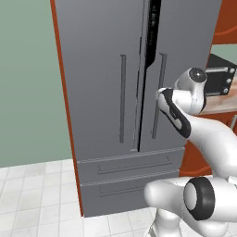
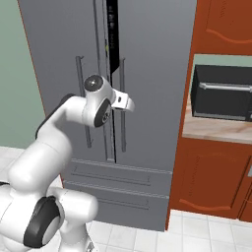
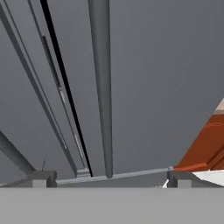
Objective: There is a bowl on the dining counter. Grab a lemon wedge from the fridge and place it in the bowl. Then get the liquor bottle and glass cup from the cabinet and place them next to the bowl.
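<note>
We are opening the fridge (image 1: pixel 115 92); gripper (image 3: pixel 107 177), spread wide and empty, needs closing round the handle (image 3: pixel 101 87).

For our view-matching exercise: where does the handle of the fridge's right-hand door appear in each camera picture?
Left base view: right door handle, right of centre, beside the arm's wrist.
Right base view: upper middle, just right of the wrist.
Hand view: thick vertical bar at centre, straight ahead of the open end effector.
Shared landmark: the dark gap between the doors.
</note>
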